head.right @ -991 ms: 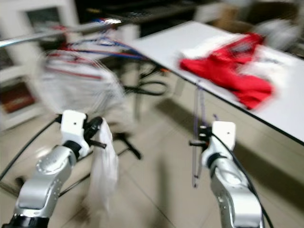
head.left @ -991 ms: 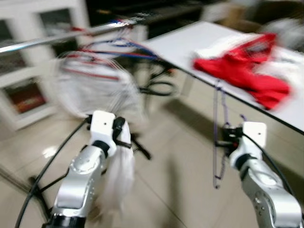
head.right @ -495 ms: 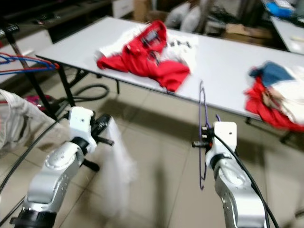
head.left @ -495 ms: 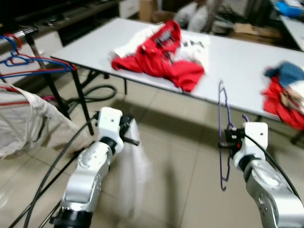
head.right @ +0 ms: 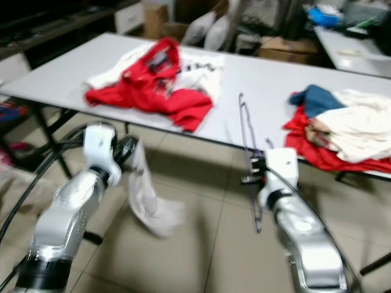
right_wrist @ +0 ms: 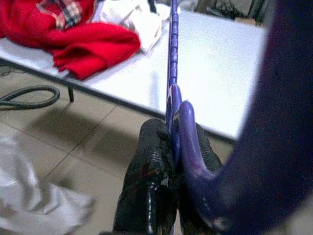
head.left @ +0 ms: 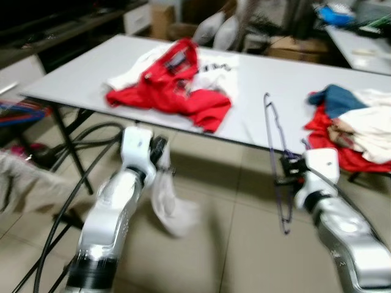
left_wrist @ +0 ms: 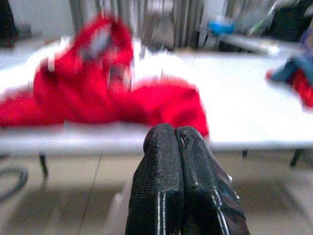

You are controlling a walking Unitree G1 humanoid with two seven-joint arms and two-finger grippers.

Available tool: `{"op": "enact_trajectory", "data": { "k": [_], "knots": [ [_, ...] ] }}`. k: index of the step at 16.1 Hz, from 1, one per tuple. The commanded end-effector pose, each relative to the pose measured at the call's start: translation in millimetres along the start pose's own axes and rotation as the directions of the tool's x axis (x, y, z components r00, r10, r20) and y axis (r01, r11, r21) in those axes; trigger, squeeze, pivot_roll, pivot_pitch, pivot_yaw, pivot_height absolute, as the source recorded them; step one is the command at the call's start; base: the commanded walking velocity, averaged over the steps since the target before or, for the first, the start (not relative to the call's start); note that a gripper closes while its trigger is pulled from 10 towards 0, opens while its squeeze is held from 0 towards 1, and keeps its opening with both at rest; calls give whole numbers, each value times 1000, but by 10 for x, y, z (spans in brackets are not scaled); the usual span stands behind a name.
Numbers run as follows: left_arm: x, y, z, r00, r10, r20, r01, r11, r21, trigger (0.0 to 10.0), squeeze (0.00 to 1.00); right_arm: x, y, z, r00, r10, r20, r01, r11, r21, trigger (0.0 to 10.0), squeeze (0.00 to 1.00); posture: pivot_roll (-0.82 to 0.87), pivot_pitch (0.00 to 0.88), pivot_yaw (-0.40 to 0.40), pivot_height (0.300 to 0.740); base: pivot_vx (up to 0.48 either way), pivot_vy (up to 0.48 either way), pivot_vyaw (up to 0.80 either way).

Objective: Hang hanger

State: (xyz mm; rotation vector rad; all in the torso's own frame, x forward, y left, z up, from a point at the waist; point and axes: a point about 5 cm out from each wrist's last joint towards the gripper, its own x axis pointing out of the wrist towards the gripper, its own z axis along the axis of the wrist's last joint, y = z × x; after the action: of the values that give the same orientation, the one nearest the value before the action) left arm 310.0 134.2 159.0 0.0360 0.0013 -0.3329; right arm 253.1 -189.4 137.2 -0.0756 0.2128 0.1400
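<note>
1. The right end effector [head.left: 287, 174] is held up in front of the long white worktop [head.left: 275, 85], its black fingers [right_wrist: 151, 181] pinched tight on a thin purple wire hanger [head.left: 276, 165].
2. The hanger stands roughly upright in that grip. Its top reaches up across the worktop's front edge, and its lower part dangles over the tiled floor [head.left: 232, 244].
3. The left end effector [head.left: 164, 149] is raised near the worktop's front edge, fingers [left_wrist: 166, 191] pressed together in the left wrist view.
4. A limp white cloth garment [head.left: 171, 204] hangs down from the left end effector toward the floor, so the closed fingers appear to hold it.
5. A crumpled red garment [head.left: 168, 85] lies on the worktop with white clothing beside it, ahead of the left arm.
6. A heap of red, blue and cream clothes [head.left: 354, 128] lies on the worktop towards the robot's right.
7. Black cables [head.left: 73, 183] trail across the floor by the left arm.
</note>
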Motion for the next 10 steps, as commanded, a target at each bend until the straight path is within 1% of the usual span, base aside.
{"op": "enact_trajectory", "data": {
  "k": [1, 2, 3, 4, 6, 7, 8, 9, 10],
  "knots": [
    [49, 124, 173, 997, 37, 68, -38, 999, 15, 10000, 0, -3, 118, 182, 986, 142, 86, -142, 990, -7, 10000, 0, 15, 0, -30, 740, 394, 0, 0],
    [142, 131, 356, 992, 29, 124, -28, 1000, -6, 10000, 0, -59, 113, 244, 968, 229, 99, -224, 973, -59, 10000, 0, 16, 0, -31, 740, 394, 0, 0],
    [227, 126, 501, 987, 17, 161, -14, 1000, -20, 10000, 0, -92, 84, 274, 957, 275, 95, -266, 959, -99, 10000, 0, 23, 0, -34, 740, 394, 0, 0],
    [339, 105, 668, 979, -16, 202, 17, 1000, -1, 10000, 0, -107, 24, 295, 953, 289, 86, -278, 953, -123, 10000, 0, 24, 0, -31, 740, 394, 0, 0],
    [519, 47, 909, 964, -77, 255, 74, 997, 23, 10000, 0, -81, -59, 321, 960, 264, 90, -251, 959, -129, 10000, 0, 20, 0, -16, 740, 384, 0, 0],
    [587, 7, 994, 957, -108, 270, 100, 994, 44, 10000, 0, -87, -67, 322, 963, 253, 91, -241, 962, -124, 10000, 0, 15, 0, -8, 740, 382, 0, -788],
    [633, -22, 1063, 951, -121, 284, 113, 993, 44, 10000, 0, -113, -45, 329, 958, 270, 92, -258, 958, -127, 10000, 0, 11, 0, 3, 740, 382, 0, -788],
    [646, -31, 1083, 950, -123, 289, 116, 992, 42, 10000, 0, -125, -34, 331, 955, 281, 92, -268, 954, -131, 10000, 0, 11, 0, 3, 740, 382, 0, -788],
    [704, -65, 1178, 941, -133, 310, 133, 991, 21, 10000, 0, -168, -26, 320, 946, 315, 72, -301, 940, -164, 10000, 0, 9, 0, 8, 740, 368, 0, -788]
  ]
}}
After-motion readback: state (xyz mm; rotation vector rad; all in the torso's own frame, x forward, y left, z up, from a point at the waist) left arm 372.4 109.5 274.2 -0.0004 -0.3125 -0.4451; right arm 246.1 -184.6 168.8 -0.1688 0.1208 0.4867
